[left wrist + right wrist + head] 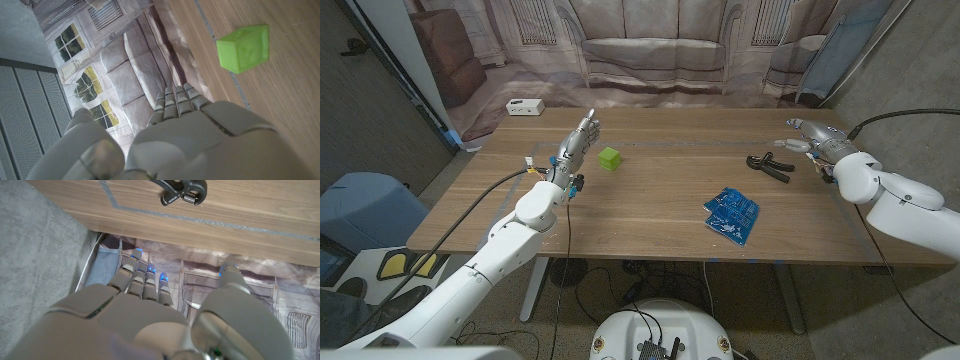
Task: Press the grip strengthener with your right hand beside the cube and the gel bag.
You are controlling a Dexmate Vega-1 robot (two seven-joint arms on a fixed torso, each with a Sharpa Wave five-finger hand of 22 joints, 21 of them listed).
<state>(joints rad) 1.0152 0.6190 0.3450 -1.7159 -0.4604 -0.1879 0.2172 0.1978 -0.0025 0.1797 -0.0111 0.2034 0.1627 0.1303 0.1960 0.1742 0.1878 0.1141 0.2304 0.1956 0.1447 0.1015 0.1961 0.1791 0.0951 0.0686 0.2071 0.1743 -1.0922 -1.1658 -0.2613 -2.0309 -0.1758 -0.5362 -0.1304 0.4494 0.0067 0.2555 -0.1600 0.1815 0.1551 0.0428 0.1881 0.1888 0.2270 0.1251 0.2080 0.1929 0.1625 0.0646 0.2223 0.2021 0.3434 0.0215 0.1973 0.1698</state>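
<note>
The black grip strengthener (769,166) lies on the wooden table (660,205) at the right rear; its coiled spring end (182,191) appears in the right wrist view. My right hand (817,139) hovers just right of it, fingers stretched out and apart, holding nothing. A small green cube (609,158) sits left of centre, also seen as the cube (243,48) in the left wrist view. A blue gel bag (732,214) lies flat nearer the front, right of centre. My left hand (576,142) stands just left of the cube, fingers straight and together, empty.
A white box (525,106) rests on the table at its far left corner. A printed sofa backdrop (650,45) hangs behind the table. Cables (900,115) run along my left arm (510,235) and from my right wrist.
</note>
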